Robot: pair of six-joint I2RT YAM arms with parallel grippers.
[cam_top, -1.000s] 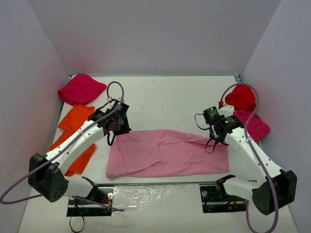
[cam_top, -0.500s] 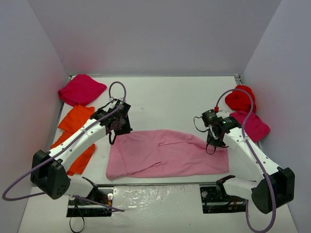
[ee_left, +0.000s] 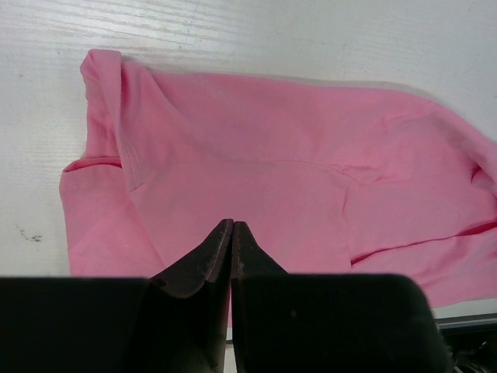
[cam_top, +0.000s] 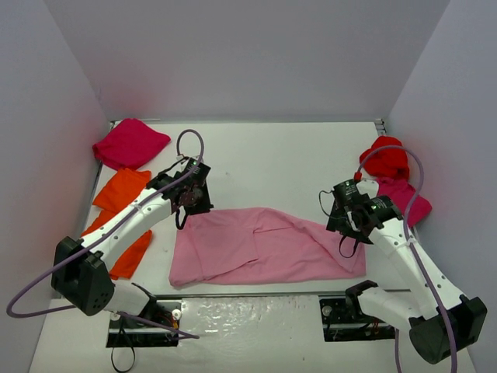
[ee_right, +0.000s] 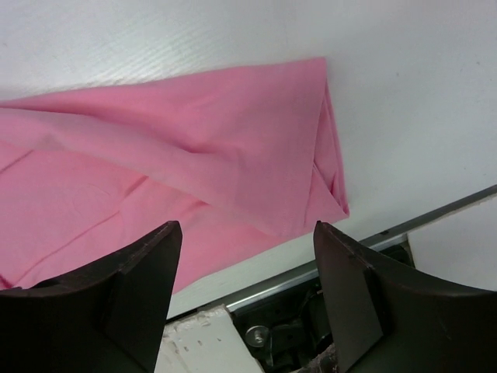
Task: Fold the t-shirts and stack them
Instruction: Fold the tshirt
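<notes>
I see my left gripper (ee_left: 232, 225) pressed together and my right gripper (ee_right: 245, 231) apart above the pink shirt (cam_top: 264, 245).

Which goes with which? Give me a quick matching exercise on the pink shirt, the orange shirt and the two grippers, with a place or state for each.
Things:
1. pink shirt
2. orange shirt
3. left gripper
4. right gripper

Places and states:
A. jaws open
B. lying on the left side
C. jaws shut
D. spread out in the middle

Pairs: 1-D, 2-B, 3-C, 4-A
</notes>
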